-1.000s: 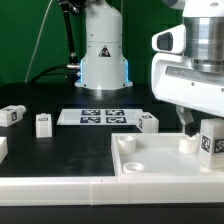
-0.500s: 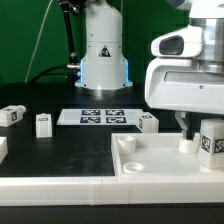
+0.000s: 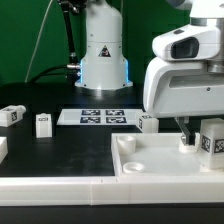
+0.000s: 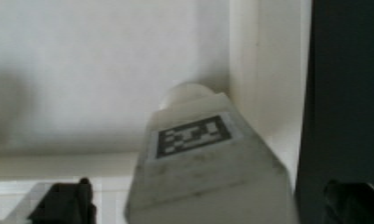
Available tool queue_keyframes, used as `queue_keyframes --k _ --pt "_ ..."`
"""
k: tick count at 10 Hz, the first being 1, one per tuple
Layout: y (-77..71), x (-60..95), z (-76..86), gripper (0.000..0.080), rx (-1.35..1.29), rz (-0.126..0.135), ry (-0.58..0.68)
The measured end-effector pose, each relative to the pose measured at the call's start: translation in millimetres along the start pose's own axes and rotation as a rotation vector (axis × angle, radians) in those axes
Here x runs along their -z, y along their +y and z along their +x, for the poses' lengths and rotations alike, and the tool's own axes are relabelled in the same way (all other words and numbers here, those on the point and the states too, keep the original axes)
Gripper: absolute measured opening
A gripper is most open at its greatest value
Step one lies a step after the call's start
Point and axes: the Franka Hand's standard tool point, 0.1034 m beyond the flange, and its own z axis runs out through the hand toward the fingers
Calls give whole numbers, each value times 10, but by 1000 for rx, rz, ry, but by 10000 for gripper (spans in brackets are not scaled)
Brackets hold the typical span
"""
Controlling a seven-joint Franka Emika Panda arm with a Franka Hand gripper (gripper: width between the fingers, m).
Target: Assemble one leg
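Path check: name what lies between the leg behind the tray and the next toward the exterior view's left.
The marker board, between that leg and the other leg; exterior view.

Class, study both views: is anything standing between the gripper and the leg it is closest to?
Nothing visible does. In the wrist view the leg sits straight ahead between the fingers of the gripper, with nothing lodged between them and it. The other legs and the marker board lie off toward the exterior view's left.
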Motion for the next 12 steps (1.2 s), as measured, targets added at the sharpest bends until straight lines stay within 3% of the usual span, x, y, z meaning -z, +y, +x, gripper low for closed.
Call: queue_keyframes --k 1,2,3,4,5,8,12 --pt "5 0 0 649 56 0 0" --pt "4 0 0 527 47 0 0" --pt "5 0 0 350 47 0 0" --pt "5 0 0 350 47 0 0" --pt "5 0 0 290 29 1 0" --pt "7 -2 -1 290 -36 2 0" --pt "44 -10 -2 290 -526 10 -2"
